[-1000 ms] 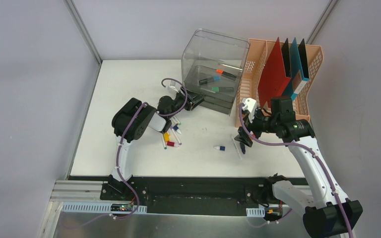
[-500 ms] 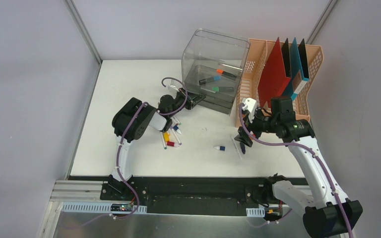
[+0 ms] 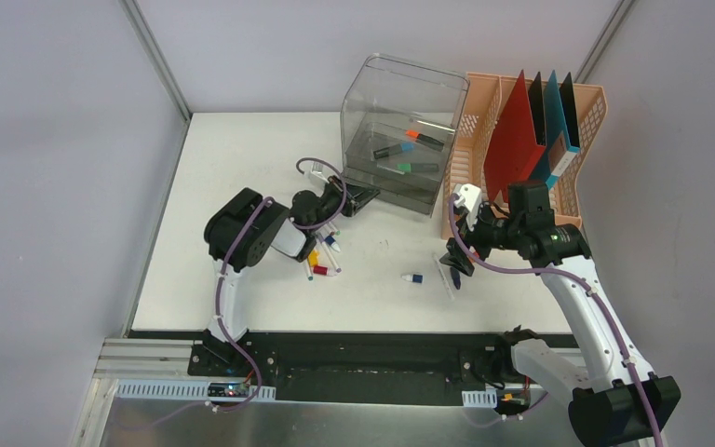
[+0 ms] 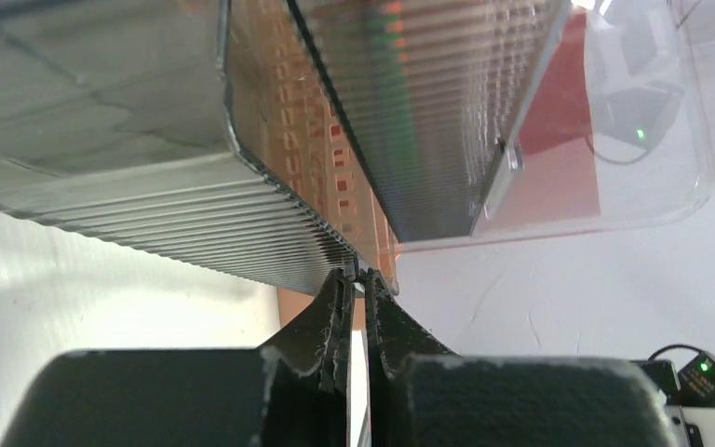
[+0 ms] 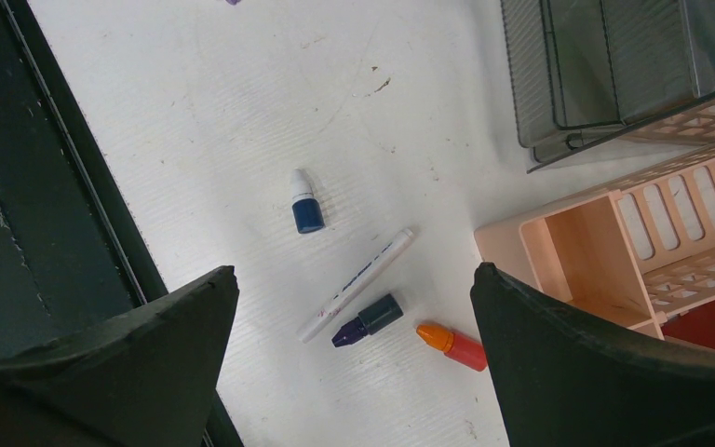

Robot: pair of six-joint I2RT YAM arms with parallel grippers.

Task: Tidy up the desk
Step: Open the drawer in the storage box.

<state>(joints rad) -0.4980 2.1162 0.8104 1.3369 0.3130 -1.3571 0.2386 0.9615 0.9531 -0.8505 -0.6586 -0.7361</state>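
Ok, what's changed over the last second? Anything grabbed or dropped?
The left gripper closed, with nothing visibly held, and its arm drew back slightly, away from the clear bin. The right gripper stays open above the small blue bottle. The bin, the markers inside it and the file rack have not moved.

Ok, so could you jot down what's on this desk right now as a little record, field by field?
Surface: white rectangular desk
Back right: clear plastic bin with markers inside; peach slotted plastic rack with red, black and teal folders
Left claw: shut, tips at the bin's lower edge
Right claw: open, above white pen, small blue bottle, orange-red bottle
Near left arm: loose coloured markers
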